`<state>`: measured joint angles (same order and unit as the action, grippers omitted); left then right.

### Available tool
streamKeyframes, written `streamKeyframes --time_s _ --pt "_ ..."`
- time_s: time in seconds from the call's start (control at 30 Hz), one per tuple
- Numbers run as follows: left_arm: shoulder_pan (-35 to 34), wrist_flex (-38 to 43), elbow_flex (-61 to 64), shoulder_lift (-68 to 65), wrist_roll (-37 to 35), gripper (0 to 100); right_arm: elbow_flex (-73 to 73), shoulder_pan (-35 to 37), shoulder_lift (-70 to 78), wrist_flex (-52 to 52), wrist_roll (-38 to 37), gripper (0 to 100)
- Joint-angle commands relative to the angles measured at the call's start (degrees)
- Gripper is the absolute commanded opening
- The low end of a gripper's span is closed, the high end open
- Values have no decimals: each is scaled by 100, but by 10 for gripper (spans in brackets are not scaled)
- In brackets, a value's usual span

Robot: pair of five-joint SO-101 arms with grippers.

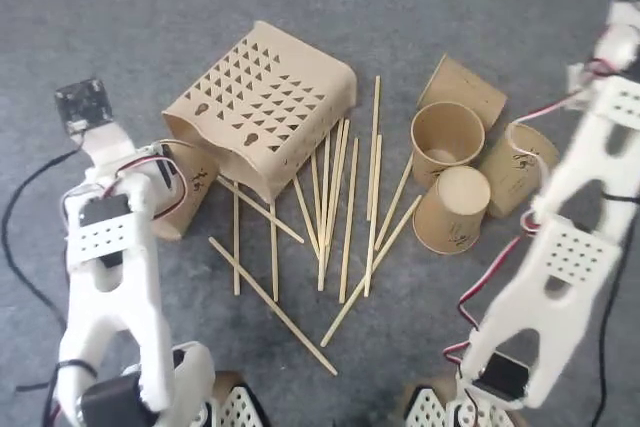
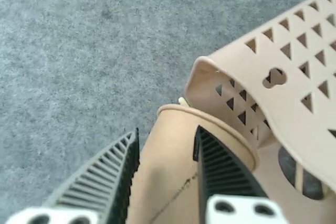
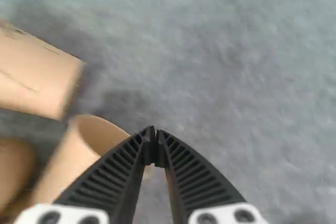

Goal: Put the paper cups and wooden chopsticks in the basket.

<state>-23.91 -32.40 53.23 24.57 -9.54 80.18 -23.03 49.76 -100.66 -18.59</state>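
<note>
The left fingers (image 2: 107, 182) were part open over a paper cup (image 2: 165, 192) whose rim sat at the mouth of the basket (image 2: 283, 51), tipped on its side on the tabletop (image 1: 130, 37), apparently so the cup could slide in. The high view added wooden chopsticks (image 1: 345, 197) scattered beside the basket and four more cups (image 1: 455, 212). The right wrist view showed the right fingers (image 3: 181, 169) pressed together, empty, beside several cups.

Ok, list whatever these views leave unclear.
Basket interior: high view, hidden by its own perforated wall.
Cup by the left claw: high view, partly behind the arm; left wrist view, base cut off.
Cups beside the right claw: right wrist view, blurred and cut off, count unclear.
</note>
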Motion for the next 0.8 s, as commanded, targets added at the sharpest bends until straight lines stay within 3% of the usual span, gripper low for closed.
streamKeyframes --time_s 0.0,0.23,0.43,0.77 --pt "202 -914 -734 571 334 167 -97 -505 -664 -251 -185 8" --pt "422 -2321 -2193 334 352 167 -431 -1103 -778 -259 -290 8" --pt "396 -3473 -3688 -870 396 167 -1908 -1262 -1877 -251 -510 9" --pt "545 -3446 -4840 -2593 1284 167 -5046 -1209 -4040 418 -527 9"
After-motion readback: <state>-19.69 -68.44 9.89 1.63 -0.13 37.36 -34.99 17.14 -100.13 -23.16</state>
